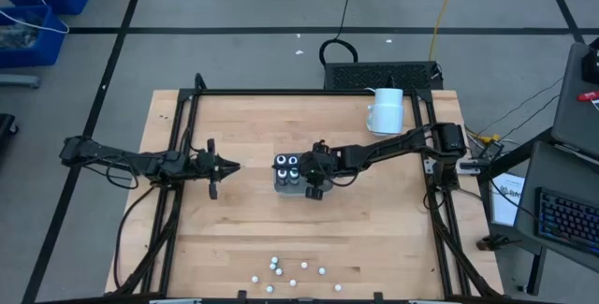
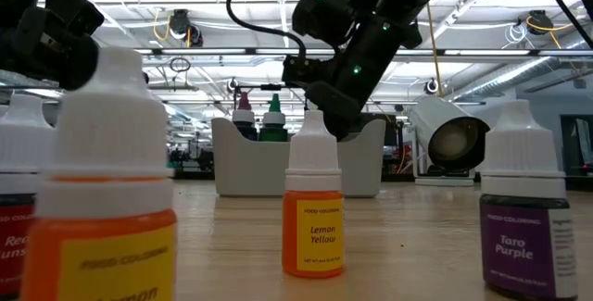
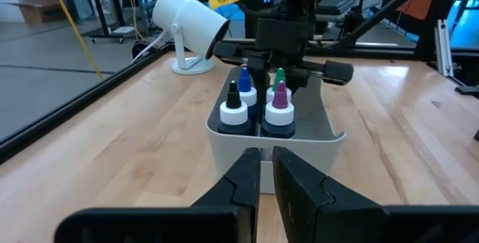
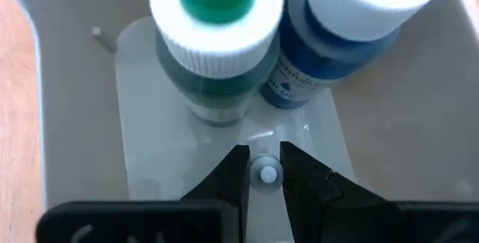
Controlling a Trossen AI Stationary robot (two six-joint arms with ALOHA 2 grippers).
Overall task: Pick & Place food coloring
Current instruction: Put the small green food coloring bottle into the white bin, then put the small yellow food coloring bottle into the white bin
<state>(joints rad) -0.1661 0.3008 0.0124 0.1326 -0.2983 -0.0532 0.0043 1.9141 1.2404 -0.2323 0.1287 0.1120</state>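
While hanging over the grey tray (image 1: 282,188) in the middle of the bench (image 1: 243,229), right gripper (image 4: 266,174) pinched tight on a small white bottle tip (image 4: 266,173), down inside the tray. Beside it, four dark bottles (image 3: 258,107) standing close together in the tray, with black, blue, green and purple tips. Left gripper (image 3: 266,170) just beside the tray, jaws closed on nothing. More tiny bottles (image 1: 290,274) scattered near the front bench edge, well apart. White lamp (image 1: 385,110) at the back.
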